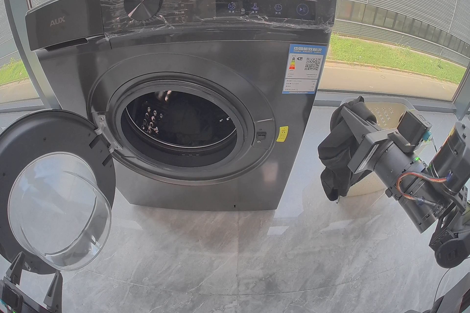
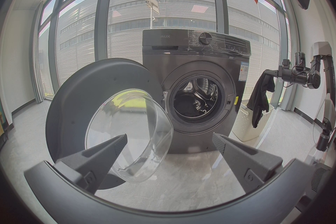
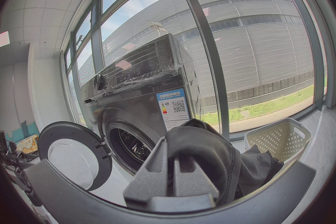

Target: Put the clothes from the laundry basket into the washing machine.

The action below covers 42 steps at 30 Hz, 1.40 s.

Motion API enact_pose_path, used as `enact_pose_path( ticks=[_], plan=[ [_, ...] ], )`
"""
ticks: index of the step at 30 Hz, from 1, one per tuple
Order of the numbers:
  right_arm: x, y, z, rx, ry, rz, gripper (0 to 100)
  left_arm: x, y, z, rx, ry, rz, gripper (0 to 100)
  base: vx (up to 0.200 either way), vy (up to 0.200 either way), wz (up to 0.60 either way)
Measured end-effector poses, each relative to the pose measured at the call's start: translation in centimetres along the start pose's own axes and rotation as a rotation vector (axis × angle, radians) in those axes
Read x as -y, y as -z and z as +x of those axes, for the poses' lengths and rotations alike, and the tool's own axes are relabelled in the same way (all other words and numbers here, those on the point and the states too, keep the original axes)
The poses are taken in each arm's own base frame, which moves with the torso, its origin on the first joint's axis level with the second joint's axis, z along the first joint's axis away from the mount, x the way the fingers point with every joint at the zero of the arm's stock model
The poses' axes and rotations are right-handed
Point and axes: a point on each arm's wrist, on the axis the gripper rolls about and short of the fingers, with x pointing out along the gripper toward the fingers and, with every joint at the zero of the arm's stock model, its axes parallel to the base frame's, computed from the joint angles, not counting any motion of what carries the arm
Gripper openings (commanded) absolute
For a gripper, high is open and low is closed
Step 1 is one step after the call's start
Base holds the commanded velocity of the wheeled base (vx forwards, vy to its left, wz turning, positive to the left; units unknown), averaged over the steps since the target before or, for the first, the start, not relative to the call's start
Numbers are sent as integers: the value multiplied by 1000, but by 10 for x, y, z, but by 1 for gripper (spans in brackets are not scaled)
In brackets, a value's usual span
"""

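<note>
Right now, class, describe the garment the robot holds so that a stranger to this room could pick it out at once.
Find the grey washing machine with its door open. On its right stands a beige laundry basket; over it the right gripper is shut on a black garment. It alone is soft, dark and hanging in folds.

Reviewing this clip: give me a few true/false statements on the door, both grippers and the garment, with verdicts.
1. The washing machine door is open. True.
2. The right gripper is empty. False: it is shut on a black garment.
3. The black garment lies inside the drum. False: it hangs outside the drum, over the laundry basket.
4. The left gripper is open. True.
</note>
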Motion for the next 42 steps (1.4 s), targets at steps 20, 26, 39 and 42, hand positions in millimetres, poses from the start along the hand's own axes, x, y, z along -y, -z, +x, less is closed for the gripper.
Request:
enact_pose_path(
  ticks=[20,26,39,42],
  plan=[
    [2,6,-3,-28,24,-12,0,0,0,0,0,1,1,100,-40,40,0],
    [2,7,-2,-29,23,-12,0,0,0,0,0,2,1,100,0,200,0],
    [2,11,-3,-44,15,-15,0,0,0,0,0,1,0,100,0,200,0],
    [2,12,-3,-49,8,-16,0,0,0,0,-1,2,0,100,0,67,0]
  ],
)
